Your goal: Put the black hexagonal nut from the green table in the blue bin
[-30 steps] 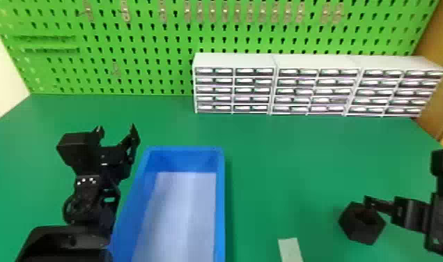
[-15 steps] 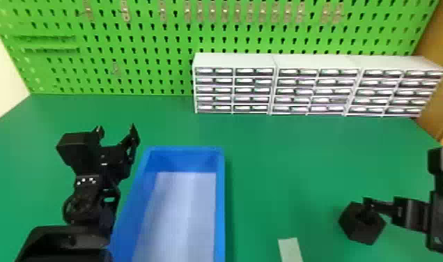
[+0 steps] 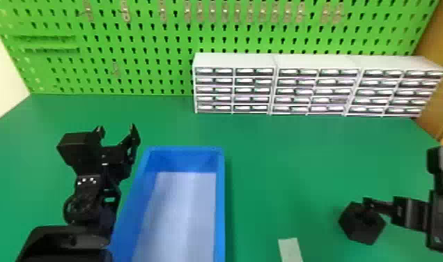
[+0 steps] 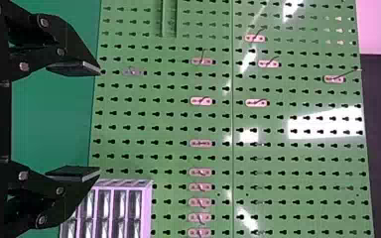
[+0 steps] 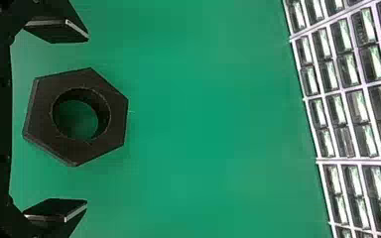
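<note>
The black hexagonal nut [image 3: 362, 228] lies on the green table [image 3: 287, 167] at the right of the head view. My right gripper [image 3: 368, 205] is over it, one finger overlapping its upper edge there. In the right wrist view the nut [image 5: 114, 129] sits between the spread fingers of my right gripper [image 5: 87, 119], with a gap on either side. The blue bin [image 3: 219, 195] stands left of centre, with a pale floor. At its left my left gripper [image 3: 116, 130] is parked open, facing the pegboard; the left wrist view also has this left gripper [image 4: 99, 120], holding nothing.
White drawer units [image 3: 315, 62] line the back of the table at centre and right, against the green pegboard [image 3: 154, 38]. A pale strip [image 3: 290, 249] lies at the near edge between bin and nut. A brown side wall [image 3: 436, 80] stands at the right.
The right gripper has shifted slightly toward the left and back of the table, over the nut. Nut, bin and left arm look unmoved.
</note>
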Robot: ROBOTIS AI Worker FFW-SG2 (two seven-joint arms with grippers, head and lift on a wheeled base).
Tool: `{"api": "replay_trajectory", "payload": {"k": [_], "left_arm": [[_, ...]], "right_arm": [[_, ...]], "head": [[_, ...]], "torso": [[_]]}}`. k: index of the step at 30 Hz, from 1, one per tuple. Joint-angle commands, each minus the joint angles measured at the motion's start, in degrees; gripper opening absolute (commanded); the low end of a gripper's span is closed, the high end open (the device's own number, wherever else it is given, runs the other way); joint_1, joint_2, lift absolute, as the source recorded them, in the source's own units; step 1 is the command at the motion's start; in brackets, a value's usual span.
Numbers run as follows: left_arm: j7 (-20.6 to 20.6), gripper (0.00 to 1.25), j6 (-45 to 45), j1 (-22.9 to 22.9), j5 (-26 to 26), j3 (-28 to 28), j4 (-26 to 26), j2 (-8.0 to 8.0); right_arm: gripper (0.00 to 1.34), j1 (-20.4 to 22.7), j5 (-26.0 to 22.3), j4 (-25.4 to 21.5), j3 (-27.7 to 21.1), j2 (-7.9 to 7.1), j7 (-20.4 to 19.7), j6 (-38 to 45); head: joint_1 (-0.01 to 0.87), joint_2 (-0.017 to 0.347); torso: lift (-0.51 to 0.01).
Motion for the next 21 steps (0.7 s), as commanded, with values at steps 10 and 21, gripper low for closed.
{"api": "replay_trajectory", "payload": {"k": [10,21], "left_arm": [[0.0,0.72,0.0,0.0,-0.2,-0.1,0.0,0.0],[0.0,0.72,0.0,-0.1,-0.3,-0.2,0.1,0.0]], "right_arm": [[1.22,-0.6,-0.1,0.3,0.7,-0.29,0.0,1.7],[1.22,-0.9,-0.4,0.3,1.0,-0.55,0.0,2.5]], "head": [[0.657,0.057],[0.657,0.057]], "torso": [[-0.095],[-0.095]]}}
